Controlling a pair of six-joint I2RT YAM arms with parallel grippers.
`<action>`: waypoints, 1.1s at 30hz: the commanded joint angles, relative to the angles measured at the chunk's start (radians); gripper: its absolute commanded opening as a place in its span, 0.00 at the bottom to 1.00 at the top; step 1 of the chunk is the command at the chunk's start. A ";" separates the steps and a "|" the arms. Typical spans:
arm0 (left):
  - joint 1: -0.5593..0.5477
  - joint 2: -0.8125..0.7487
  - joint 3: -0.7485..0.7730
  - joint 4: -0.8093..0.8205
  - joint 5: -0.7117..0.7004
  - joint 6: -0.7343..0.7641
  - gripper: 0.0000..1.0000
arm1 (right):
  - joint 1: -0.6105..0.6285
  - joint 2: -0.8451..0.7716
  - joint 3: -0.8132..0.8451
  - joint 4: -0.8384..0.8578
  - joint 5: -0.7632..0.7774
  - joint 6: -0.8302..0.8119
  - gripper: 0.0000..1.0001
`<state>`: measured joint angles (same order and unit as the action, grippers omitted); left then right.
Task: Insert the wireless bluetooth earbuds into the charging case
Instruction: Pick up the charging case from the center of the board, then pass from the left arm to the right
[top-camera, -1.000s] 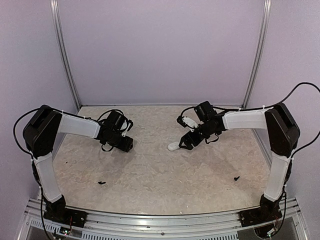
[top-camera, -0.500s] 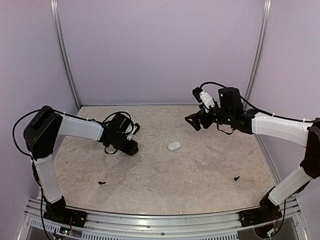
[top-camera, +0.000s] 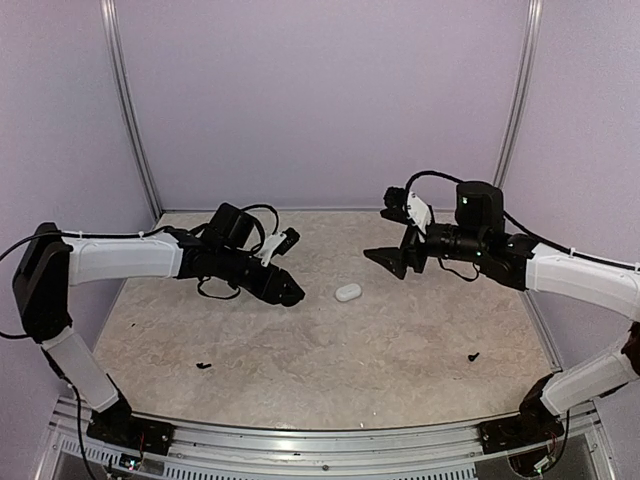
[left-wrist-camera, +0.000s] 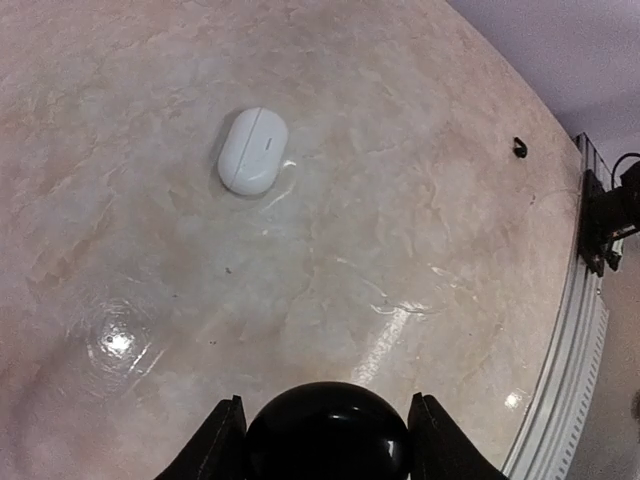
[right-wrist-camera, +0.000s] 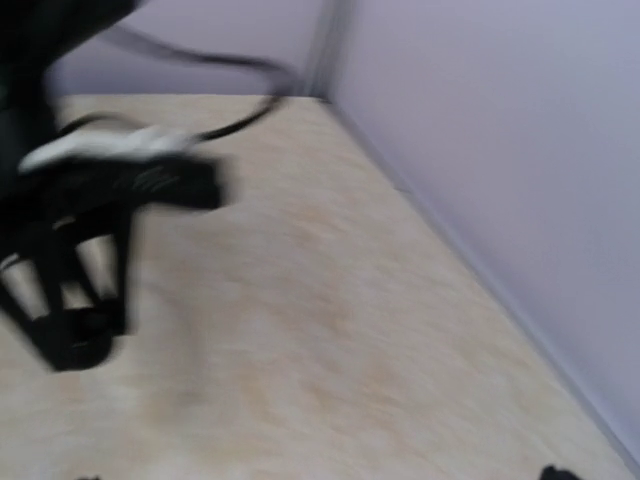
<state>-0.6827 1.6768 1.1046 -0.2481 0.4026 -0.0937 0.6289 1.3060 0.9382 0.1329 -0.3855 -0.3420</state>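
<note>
Left pincer (top-camera: 288, 293), seen from the overhead camera, hovered just to the left of the charging case (top-camera: 348, 292), which lay alone on the marbled table (top-camera: 330, 390). The right pincer (top-camera: 385, 230) hung above and to the right of the case, its jaws spread wide with nothing between them. Two tiny black bits (top-camera: 204, 365) lay well apart from the case, nearer the arm bases. From the left wrist camera, the case lay ahead on the tabletop with its lid seam shut. The two fingers (left-wrist-camera: 228, 440) at the bottom edge pressed against a black round disc (left-wrist-camera: 327, 430), so this pincer looked clenched on that disc. The right wrist view was badly blurred; it showed mostly the left pincer, bare table and a wall, with the case out of frame. No earbuds showed anywhere. Whether they already sat inside the closed case could not be told; if not, finding them, opening the lid and seating both remained.
</note>
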 joint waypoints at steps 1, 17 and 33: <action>-0.006 -0.087 -0.006 0.001 0.292 -0.029 0.34 | 0.116 -0.013 -0.001 -0.097 -0.005 -0.135 0.91; -0.133 -0.045 -0.003 0.006 0.716 -0.016 0.33 | 0.452 0.044 0.082 -0.294 0.052 -0.311 0.60; -0.167 -0.040 0.013 0.016 0.774 -0.012 0.33 | 0.540 0.046 0.083 -0.384 0.096 -0.321 0.50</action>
<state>-0.8421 1.6371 1.0969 -0.2550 1.1416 -0.1219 1.1599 1.3762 1.0145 -0.2054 -0.3027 -0.6540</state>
